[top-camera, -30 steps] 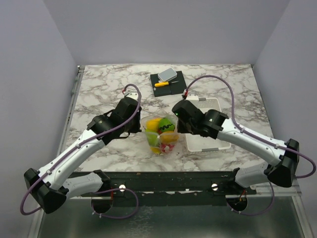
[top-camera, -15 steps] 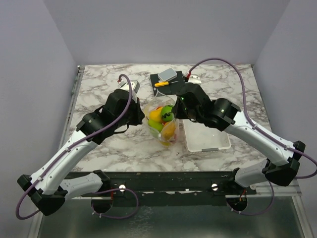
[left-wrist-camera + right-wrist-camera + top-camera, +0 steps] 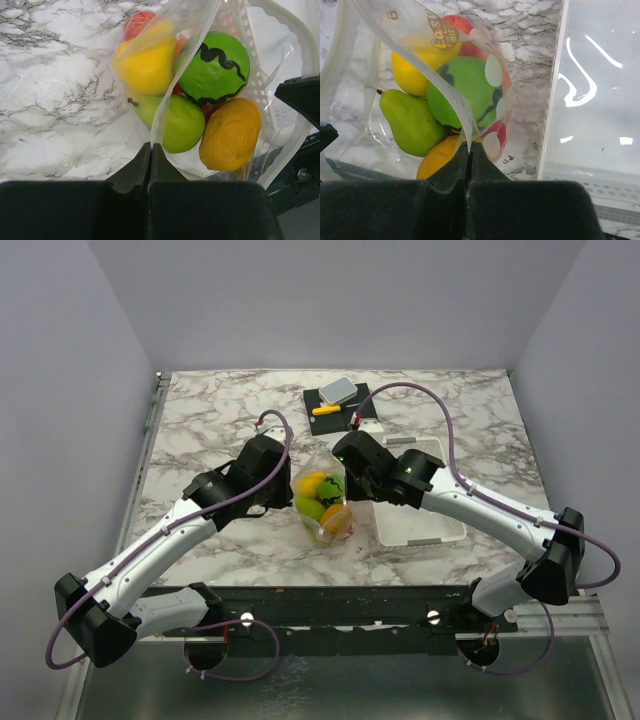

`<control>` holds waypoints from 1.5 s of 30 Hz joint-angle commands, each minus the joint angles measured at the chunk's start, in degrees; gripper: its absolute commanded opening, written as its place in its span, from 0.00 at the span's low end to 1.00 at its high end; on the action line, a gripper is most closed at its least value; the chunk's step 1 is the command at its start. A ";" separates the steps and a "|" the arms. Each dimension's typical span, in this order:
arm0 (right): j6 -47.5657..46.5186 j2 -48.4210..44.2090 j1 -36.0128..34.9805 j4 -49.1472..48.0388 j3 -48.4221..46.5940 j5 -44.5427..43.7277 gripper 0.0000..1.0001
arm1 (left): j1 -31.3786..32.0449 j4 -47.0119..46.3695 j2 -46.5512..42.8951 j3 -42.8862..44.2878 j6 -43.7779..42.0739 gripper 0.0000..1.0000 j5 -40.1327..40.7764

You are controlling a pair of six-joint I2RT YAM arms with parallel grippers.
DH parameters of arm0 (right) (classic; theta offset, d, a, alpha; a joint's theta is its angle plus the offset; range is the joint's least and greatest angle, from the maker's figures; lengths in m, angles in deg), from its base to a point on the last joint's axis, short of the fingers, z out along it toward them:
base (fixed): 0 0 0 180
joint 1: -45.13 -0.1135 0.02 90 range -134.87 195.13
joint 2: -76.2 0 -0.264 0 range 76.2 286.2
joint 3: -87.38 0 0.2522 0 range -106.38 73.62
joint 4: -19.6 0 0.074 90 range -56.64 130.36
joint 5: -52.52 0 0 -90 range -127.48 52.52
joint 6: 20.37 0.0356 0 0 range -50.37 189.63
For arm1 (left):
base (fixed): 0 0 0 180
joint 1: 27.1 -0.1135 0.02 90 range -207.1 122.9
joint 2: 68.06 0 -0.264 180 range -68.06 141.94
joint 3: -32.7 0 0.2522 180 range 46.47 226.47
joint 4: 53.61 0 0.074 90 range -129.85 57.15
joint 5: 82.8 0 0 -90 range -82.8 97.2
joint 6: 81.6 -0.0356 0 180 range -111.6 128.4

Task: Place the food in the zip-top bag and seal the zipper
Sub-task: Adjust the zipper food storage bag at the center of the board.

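Note:
The clear dotted zip-top bag (image 3: 325, 508) hangs between my two grippers at the table's middle, with several toy fruits inside: a yellow one (image 3: 145, 65), a green ball with a black zigzag (image 3: 215, 65), a green pear (image 3: 410, 122), an orange one (image 3: 230, 132) and a red one (image 3: 457, 22). My left gripper (image 3: 150, 146) is shut on the bag's left top edge. My right gripper (image 3: 469, 145) is shut on the bag's right top edge. The pale zipper strip (image 3: 295, 30) curves along the bag's mouth, which stands open.
The white basket (image 3: 420, 510) lies just right of the bag. A black mat (image 3: 338, 402) at the back holds a grey block (image 3: 338, 390) and the yellow-handled knife (image 3: 326, 409). Walls close the table on three sides.
Both grippers, still holding the bag, moved back and up half a second ago, then came down and nearer again. The fruits shifted inside the bag.

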 commanded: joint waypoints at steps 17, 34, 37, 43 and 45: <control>-11.93 2.74 0.09 -0.36 -11.82 5.65 0.01 | -0.03 -1.73 -5.71 4.20 4.38 0.00 -5.09; -13.13 2.09 0.09 -3.71 -10.34 9.85 0.29 | -0.03 -5.03 -7.32 -1.77 7.89 0.00 -4.49; -12.29 0.45 0.09 -3.95 -9.90 11.37 0.44 | -0.03 -5.03 -7.04 -1.98 7.94 0.00 -4.66; -10.40 -3.00 -0.79 -2.81 -8.07 13.87 0.54 | -0.08 -5.12 -6.90 -2.29 8.07 0.00 -4.47; -9.29 -4.63 -1.77 -3.00 -6.81 14.21 0.56 | -0.03 -5.12 -6.94 -2.19 8.09 0.00 -4.22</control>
